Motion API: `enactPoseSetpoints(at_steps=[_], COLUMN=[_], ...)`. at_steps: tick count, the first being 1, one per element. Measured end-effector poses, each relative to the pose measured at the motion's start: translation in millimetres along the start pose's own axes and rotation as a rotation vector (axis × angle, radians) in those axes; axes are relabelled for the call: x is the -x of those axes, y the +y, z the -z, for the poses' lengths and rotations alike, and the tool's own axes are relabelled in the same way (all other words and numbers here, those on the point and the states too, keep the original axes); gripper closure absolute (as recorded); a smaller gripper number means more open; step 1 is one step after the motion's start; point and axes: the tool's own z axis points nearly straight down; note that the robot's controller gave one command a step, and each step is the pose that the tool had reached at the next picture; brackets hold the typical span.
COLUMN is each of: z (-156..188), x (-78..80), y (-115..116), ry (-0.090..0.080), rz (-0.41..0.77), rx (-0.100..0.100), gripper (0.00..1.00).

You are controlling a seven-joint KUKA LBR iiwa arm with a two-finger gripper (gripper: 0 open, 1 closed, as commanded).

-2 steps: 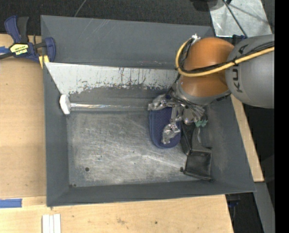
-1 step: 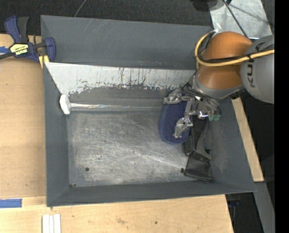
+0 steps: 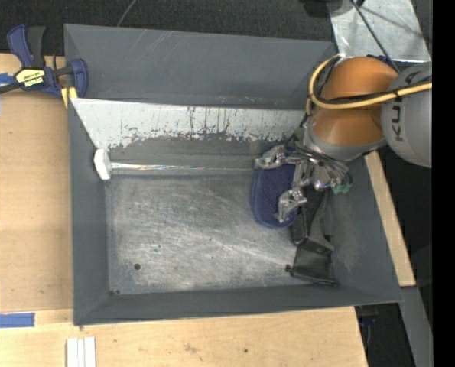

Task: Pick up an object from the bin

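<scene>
Near the bin's (image 3: 89, 228) right wall the claw (image 3: 294, 199) hangs over the dark-blue rounded lump (image 3: 267, 197), which spreads leftward from it; spread or pinching, I cannot tell.

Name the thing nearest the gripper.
The dark blue rounded thing: the gripper sits over its edge. The black piece lies just beyond, toward the front; the white-ended rod lies along the back wall.
</scene>
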Motion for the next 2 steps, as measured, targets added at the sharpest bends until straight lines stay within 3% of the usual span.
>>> enactPoseSetpoints(at_steps=[1, 2], z=[0.0, 250.1], x=[-0.4, 0.8], y=[-1.2, 17.4], ry=[0.001, 0.007], rz=[-0.004, 0.381], rx=[0.001, -0.023], gripper=[1.0, 1.0])
